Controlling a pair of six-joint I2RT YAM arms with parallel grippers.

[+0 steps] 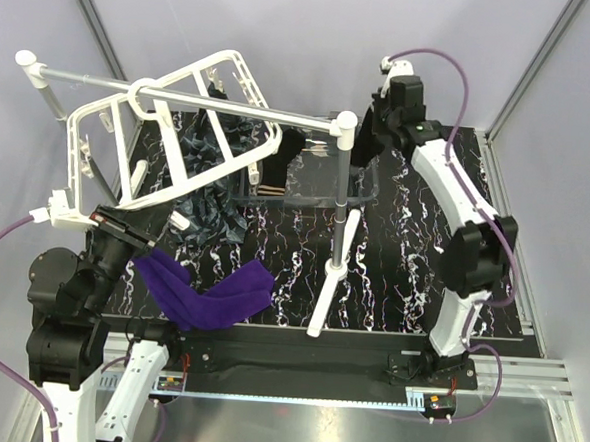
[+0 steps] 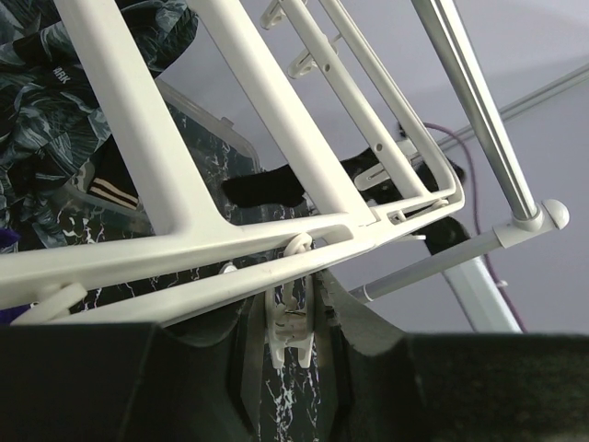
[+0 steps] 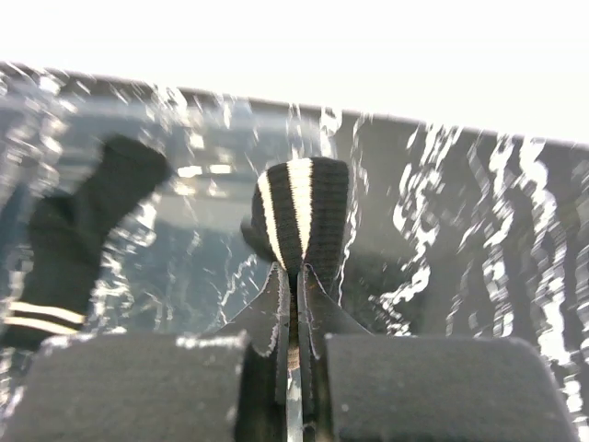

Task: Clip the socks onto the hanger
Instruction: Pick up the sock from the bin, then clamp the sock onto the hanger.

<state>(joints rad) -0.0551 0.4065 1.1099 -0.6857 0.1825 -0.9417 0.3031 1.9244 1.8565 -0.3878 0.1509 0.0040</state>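
Note:
The white grid hanger (image 1: 171, 123) hangs tilted from the silver rod, and it also fills the left wrist view (image 2: 138, 138). My left gripper (image 1: 134, 235) is at the hanger's near edge, and in the left wrist view it (image 2: 293, 322) is shut on a small white clip (image 2: 291, 318). The purple sock (image 1: 210, 294) spreads out just right of it. A dark leaf-patterned garment bunches under the frame. My right gripper (image 1: 368, 135) is over the clear bin, and in the right wrist view it (image 3: 296, 276) is shut on the black striped sock (image 3: 302, 212).
The silver rod stand (image 1: 336, 234) with white caps crosses the middle of the black marbled mat. The clear bin (image 1: 362, 190) holds another black sock with tan stripes (image 3: 64, 239). A black sock (image 2: 262, 187) shows behind the hanger's far corner.

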